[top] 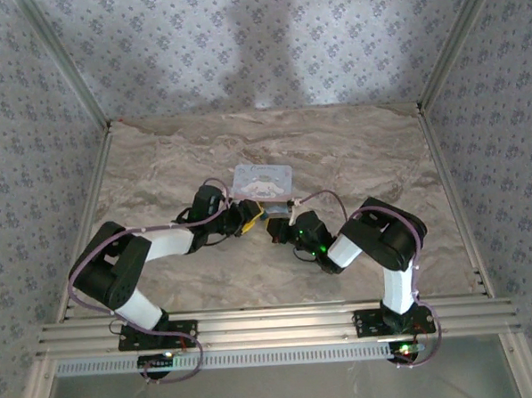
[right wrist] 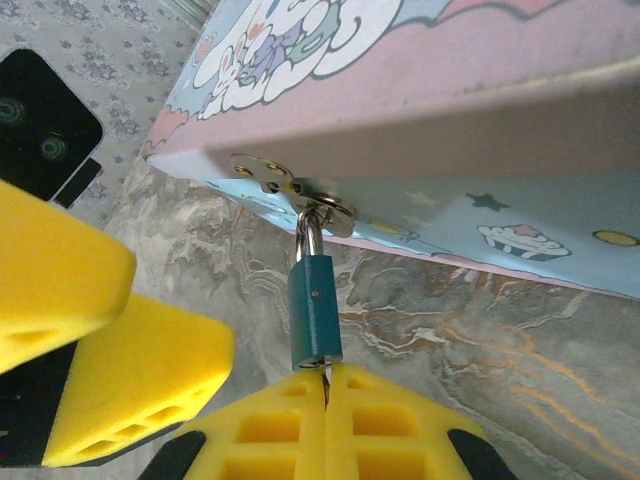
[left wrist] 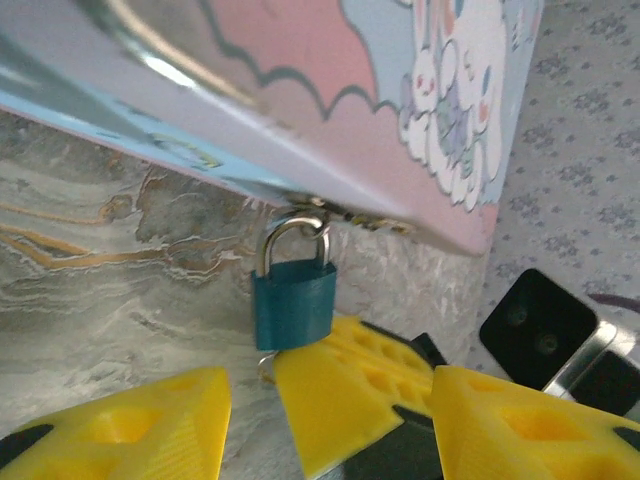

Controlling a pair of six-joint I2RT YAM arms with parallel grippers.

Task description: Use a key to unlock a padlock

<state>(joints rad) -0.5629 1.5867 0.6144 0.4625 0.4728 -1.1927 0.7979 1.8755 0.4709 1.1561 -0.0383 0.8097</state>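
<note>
The small dark teal padlock [left wrist: 293,300] hangs by its metal shackle from the hasp [right wrist: 300,190] of a pale blue cartoon tin [top: 263,181]. In the right wrist view the padlock [right wrist: 315,310] stands edge-on just above my right gripper [right wrist: 326,385]. That gripper is shut on the key [right wrist: 325,375], a thin metal sliver going into the lock's underside. My left gripper [left wrist: 330,410] is open just below the padlock, its yellow fingers [left wrist: 130,430] wide apart. The right gripper's shut fingers [left wrist: 340,390] show between them, touching the lock's lower corner.
The tin rests on the marble-patterned table [top: 157,169] and is behind both grippers. The two arms meet in front of the tin, left gripper [top: 247,220] and right gripper [top: 278,227] almost touching. Patterned walls and metal frame rails [top: 442,154] enclose the table.
</note>
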